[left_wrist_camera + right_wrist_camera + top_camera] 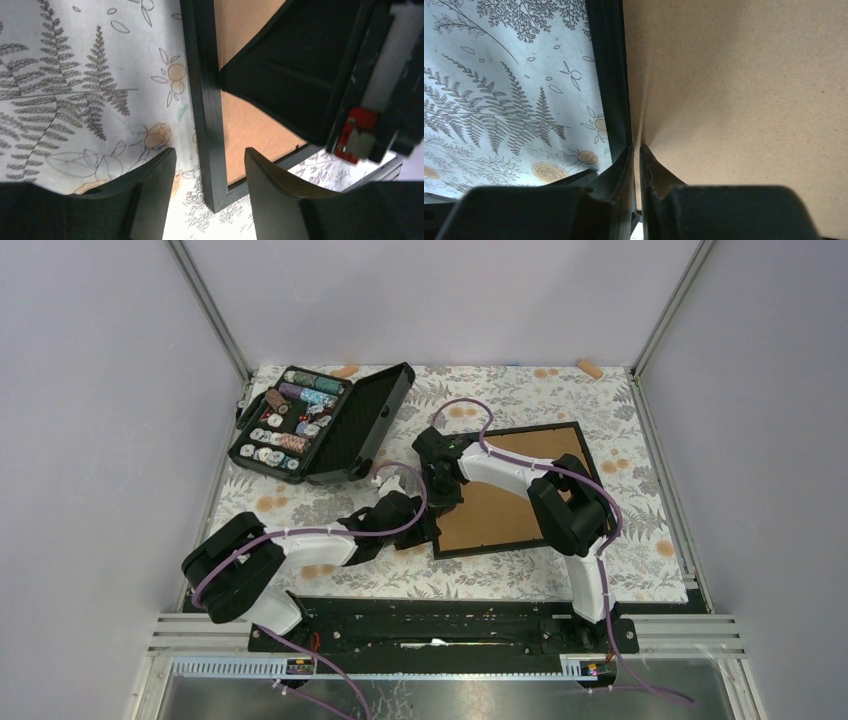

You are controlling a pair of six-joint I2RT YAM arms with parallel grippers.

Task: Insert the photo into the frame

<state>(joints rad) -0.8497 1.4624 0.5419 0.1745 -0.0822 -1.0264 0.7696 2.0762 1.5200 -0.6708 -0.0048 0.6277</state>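
The frame (490, 549) lies back-up on the flowered cloth, its brown board (500, 505) facing me. The photo is hidden from every view. My left gripper (425, 530) hovers at the frame's near-left corner. In the left wrist view its jaws (210, 150) are open, straddling the black bar (202, 100) without touching it. My right gripper (443, 502) rests on the frame's left edge. In the right wrist view it (636, 146) is shut to a thin slit, tips on the seam between the black bar (609, 75) and the board (734, 100).
An open black case of poker chips (320, 420) stands at the back left, close to the frame's far-left corner. Two small orange pieces (345, 370) (590, 368) lie along the back wall. The right arm's body (300, 65) hangs just above the board beside my left fingers.
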